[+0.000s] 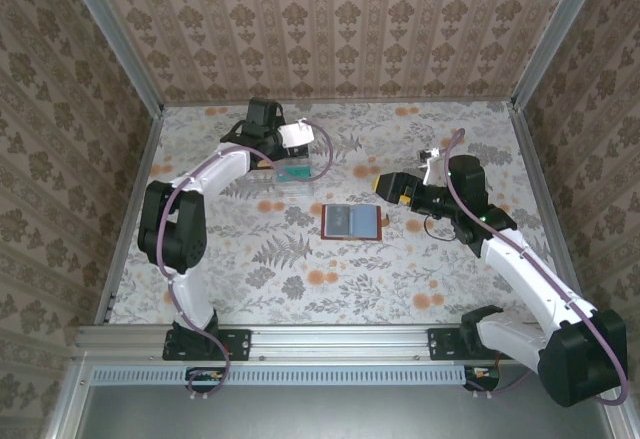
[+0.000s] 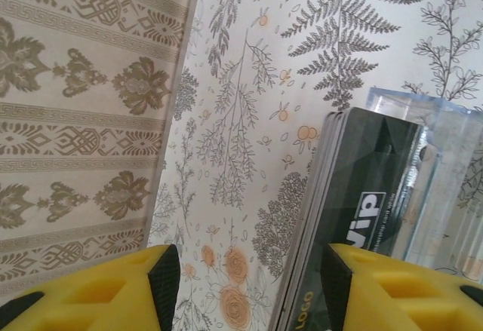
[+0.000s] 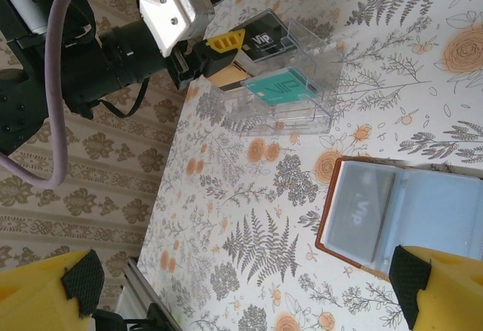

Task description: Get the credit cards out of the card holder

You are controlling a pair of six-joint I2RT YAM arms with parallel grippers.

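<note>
Part open, left gripper [image 2: 249, 286], one finger against dark card [image 2: 355, 195]

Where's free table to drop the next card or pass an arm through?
Bare: the near strip between the card holder and the front rail, plus the far right corner beyond the right end effector. Crowded: far left-centre, where the left end effector sits at the clear tray, and the narrow gap from tray to card holder.

Clear glossy plastic tray [image 3: 296, 122], matt leather card holder [image 3: 444, 200].
</note>
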